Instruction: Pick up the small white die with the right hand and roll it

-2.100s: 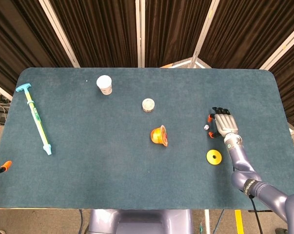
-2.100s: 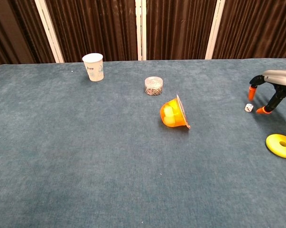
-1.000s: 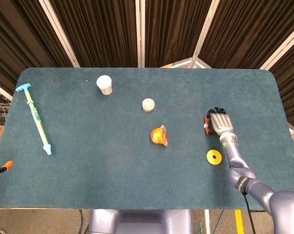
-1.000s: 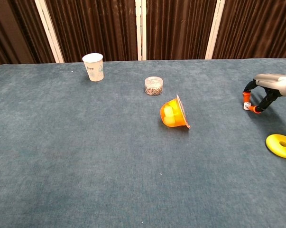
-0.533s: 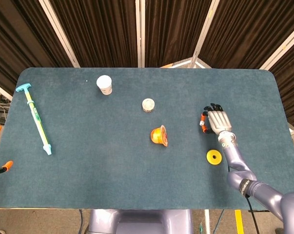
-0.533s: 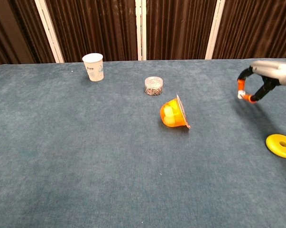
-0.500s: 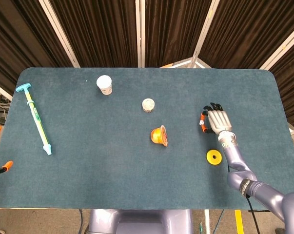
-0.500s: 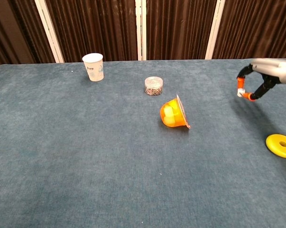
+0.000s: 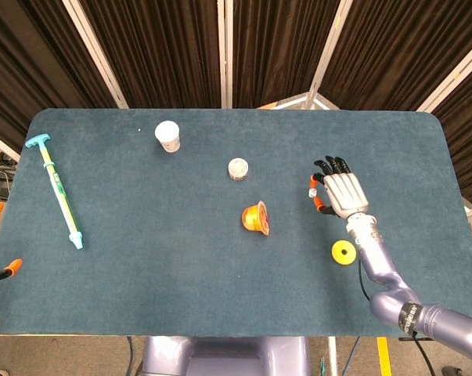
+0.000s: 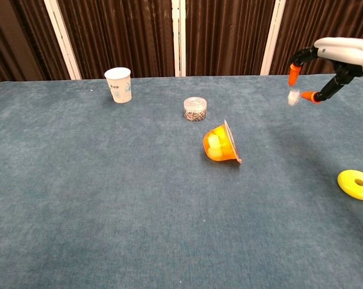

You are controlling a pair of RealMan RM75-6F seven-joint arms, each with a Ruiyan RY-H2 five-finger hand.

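Note:
My right hand (image 9: 341, 194) is raised above the right part of the table, also seen at the chest view's upper right edge (image 10: 338, 51). Its orange-tipped fingertips (image 10: 294, 72) are spread apart. The small white die (image 10: 294, 97) shows as a blur in the air just left of the lower orange tip and apart from the upper one. In the head view the die (image 9: 311, 193) sits beside the fingertips on the hand's left. The left hand shows only at the head view's left edge.
An orange cup (image 9: 255, 218) lies on its side mid-table. A yellow disc (image 9: 344, 252) lies near the right arm. A small jar (image 9: 237, 168) and a white paper cup (image 9: 167, 135) stand further back. A long green syringe toy (image 9: 59, 190) lies far left.
The right hand pinched the die on the table, lifted it up and to the left, and its fingertips have now spread, with the die blurred beside them.

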